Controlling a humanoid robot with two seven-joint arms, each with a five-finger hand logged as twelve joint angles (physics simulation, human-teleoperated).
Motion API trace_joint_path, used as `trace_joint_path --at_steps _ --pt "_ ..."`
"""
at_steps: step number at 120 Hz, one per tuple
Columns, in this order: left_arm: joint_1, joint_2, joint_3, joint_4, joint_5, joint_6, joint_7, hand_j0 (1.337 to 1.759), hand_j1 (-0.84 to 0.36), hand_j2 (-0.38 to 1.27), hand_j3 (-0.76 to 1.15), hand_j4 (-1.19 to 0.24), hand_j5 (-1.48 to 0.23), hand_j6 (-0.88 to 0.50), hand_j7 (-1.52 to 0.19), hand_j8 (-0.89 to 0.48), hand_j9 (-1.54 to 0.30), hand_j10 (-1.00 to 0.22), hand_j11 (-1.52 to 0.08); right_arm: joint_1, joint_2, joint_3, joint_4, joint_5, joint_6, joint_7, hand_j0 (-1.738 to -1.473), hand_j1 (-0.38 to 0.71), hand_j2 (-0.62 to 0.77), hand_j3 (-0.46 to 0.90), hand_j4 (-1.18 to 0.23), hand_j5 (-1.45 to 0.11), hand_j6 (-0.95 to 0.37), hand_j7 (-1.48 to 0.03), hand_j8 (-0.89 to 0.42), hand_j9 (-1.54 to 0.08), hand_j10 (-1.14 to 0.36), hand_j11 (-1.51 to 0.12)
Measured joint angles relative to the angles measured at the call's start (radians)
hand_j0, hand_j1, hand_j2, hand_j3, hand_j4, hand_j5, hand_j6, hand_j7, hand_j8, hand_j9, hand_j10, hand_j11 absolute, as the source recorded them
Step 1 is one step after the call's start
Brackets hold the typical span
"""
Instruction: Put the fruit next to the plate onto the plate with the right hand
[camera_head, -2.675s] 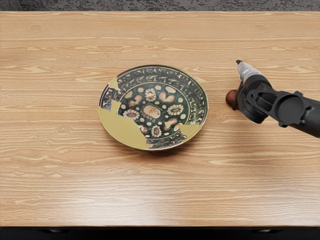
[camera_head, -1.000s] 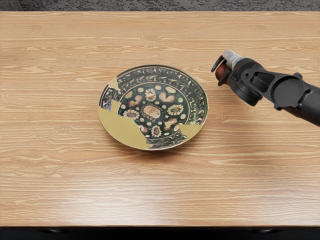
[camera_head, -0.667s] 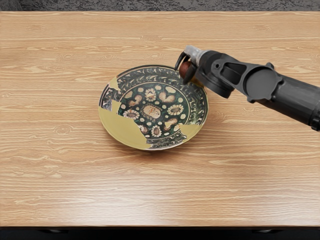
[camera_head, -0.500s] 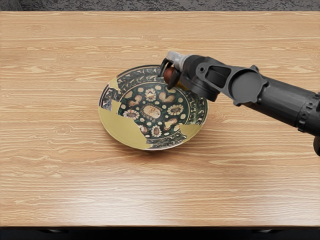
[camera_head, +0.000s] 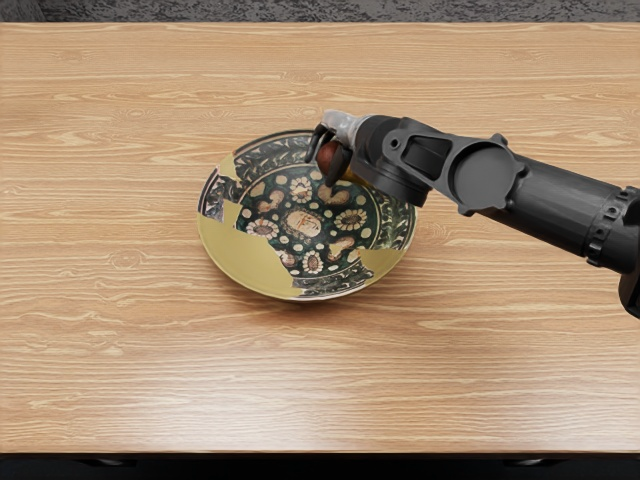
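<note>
The dark fingers (camera_head: 318, 141) of the right hand (camera_head: 347, 138) are clasped around a small, round, reddish-brown fruit (camera_head: 332, 158), held over the far inner part of the plate (camera_head: 236, 256). The plate is round, shallow and floral-patterned with plain yellow patches. It rests on a wood-grain surface (camera_head: 140, 350).

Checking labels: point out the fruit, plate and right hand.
fruit (camera_head: 331, 160), head view, its visible reddish side.
plate (camera_head: 236, 256), head view, yellow lower-left rim.
right hand (camera_head: 345, 137), head view, middle of hand.
</note>
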Motion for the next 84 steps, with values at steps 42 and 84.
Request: trace_joint_path --at_steps 42,84 --pt "0.0 0.0 0.0 -0.001 0.0 0.0 0.0 1.658 0.35 0.0 0.0 0.0 0.0 0.0 0.0 0.0 0.0 0.0 0.0 -0.029 0.0 0.171 0.084 0.005 0.199 0.042 -1.656 -0.24 0.01 0.0 -0.12 -0.16 -0.07 -0.16 -0.05 -0.16 -0.09 -0.17" --pt "0.011 0.0 0.0 0.0 0.0 0.0 0.001 1.658 0.35 0.0 0.0 0.0 0.0 0.0 0.0 0.0 0.0 0.0 0.0 -0.257 0.0 0.542 0.108 0.134 0.634 0.366 -1.658 -0.33 0.0 0.0 -0.02 -0.03 -0.01 -0.03 -0.01 -0.03 -0.02 -0.03"
